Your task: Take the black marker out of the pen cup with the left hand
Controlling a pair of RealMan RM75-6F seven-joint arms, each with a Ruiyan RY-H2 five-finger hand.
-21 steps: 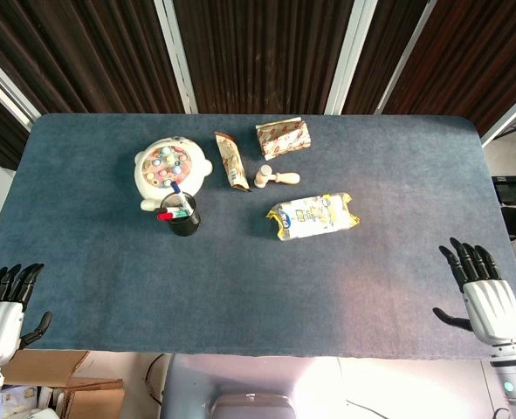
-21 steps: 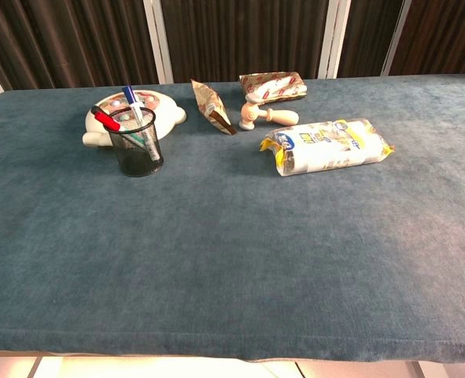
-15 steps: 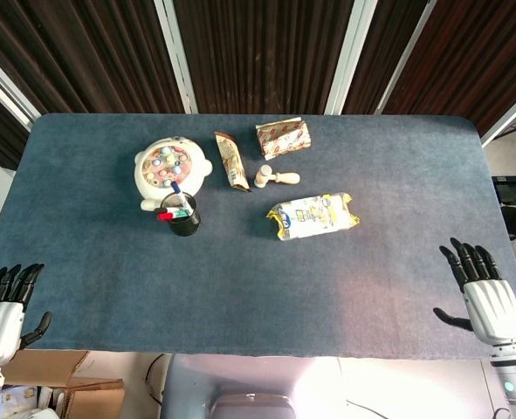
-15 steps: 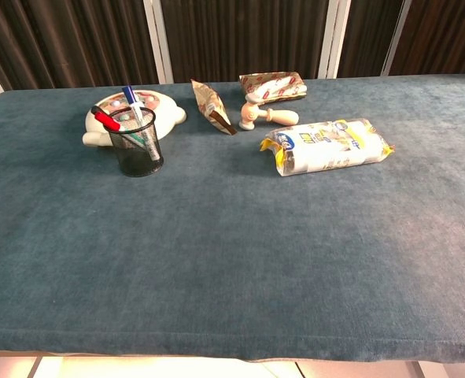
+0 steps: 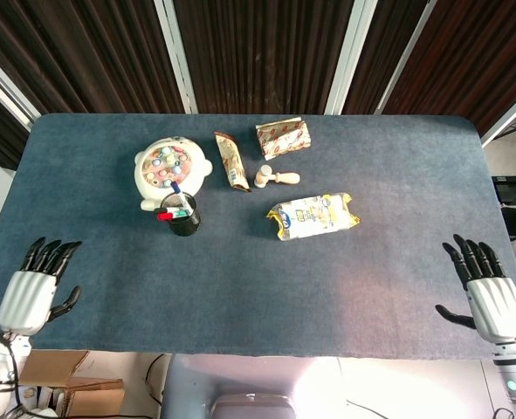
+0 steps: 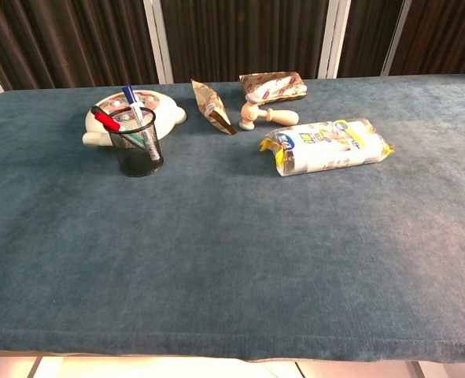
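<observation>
The black mesh pen cup (image 5: 181, 216) (image 6: 138, 150) stands upright on the left half of the blue table. Several markers lean out of it, among them a red-capped marker (image 6: 106, 120) and a blue-capped marker (image 6: 130, 101). I cannot single out the black marker among them. My left hand (image 5: 37, 292) hovers over the table's near left corner, fingers spread and empty, well short of the cup. At the near right edge my right hand (image 5: 489, 297) is also spread and empty. Neither hand shows in the chest view.
A white round toy (image 5: 172, 166) sits just behind the cup. A narrow snack bag (image 5: 231, 161), a patterned packet (image 5: 283, 137), a wooden piece (image 5: 275, 177) and a yellow-white pack (image 5: 313, 216) lie to its right. A cardboard box (image 5: 65, 397) sits below the left edge.
My left hand has risen and moved forward and inward, from off the table's edge to over its near left corner. The right hand has barely shifted. Objects are unmoved.
</observation>
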